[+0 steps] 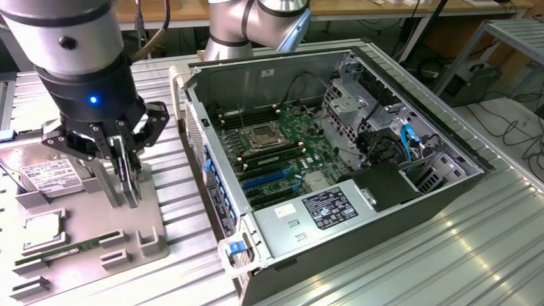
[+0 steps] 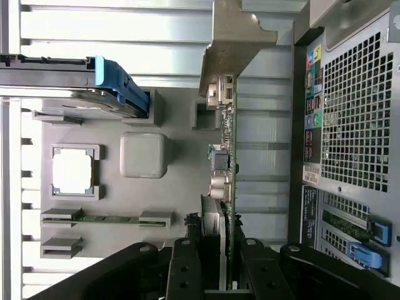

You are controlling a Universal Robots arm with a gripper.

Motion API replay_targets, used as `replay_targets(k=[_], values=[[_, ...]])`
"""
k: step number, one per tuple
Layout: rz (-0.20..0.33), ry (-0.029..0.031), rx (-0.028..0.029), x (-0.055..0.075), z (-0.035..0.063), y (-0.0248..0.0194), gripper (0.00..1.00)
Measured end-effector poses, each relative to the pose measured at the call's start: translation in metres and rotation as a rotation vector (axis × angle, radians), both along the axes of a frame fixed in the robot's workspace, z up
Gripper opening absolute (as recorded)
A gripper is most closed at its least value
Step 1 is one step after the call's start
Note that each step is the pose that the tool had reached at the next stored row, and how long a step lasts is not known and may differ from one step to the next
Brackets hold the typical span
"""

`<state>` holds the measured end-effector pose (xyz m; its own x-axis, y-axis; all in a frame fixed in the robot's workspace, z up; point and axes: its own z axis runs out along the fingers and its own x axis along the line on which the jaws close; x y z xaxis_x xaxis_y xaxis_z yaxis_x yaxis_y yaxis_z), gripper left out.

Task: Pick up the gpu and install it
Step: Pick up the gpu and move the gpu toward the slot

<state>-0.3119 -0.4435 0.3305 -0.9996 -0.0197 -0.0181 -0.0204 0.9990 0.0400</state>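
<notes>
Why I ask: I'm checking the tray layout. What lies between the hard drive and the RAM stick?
The processor chip, in its square holder on the grey tray, lies between the hard drive and the RAM stick; both views show it.

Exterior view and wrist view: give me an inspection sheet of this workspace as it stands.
Surface: ribbed metal table with a grey parts tray on it.
Job's things: gpu upright on edge over the tray, not in the open computer case.
Clutter: hard drive, processor and RAM stick on the tray.
Grippers: gripper shut on the gpu.
Cables: blue cable inside the case; black floor cables.
Surroundings: wooden bench behind.
</notes>
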Motion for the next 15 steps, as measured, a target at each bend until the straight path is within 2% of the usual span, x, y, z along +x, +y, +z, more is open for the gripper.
replay_targets(k=[1,8,15], values=[[0.0,0.0,0.0,0.0,0.0079,0.0,0.28],[0.0,0.0,-0.0003,0.0,0.0412,0.0,0.28],[0.0,-0.0001,-0.0026,0.0,0.0692,0.0,0.28]])
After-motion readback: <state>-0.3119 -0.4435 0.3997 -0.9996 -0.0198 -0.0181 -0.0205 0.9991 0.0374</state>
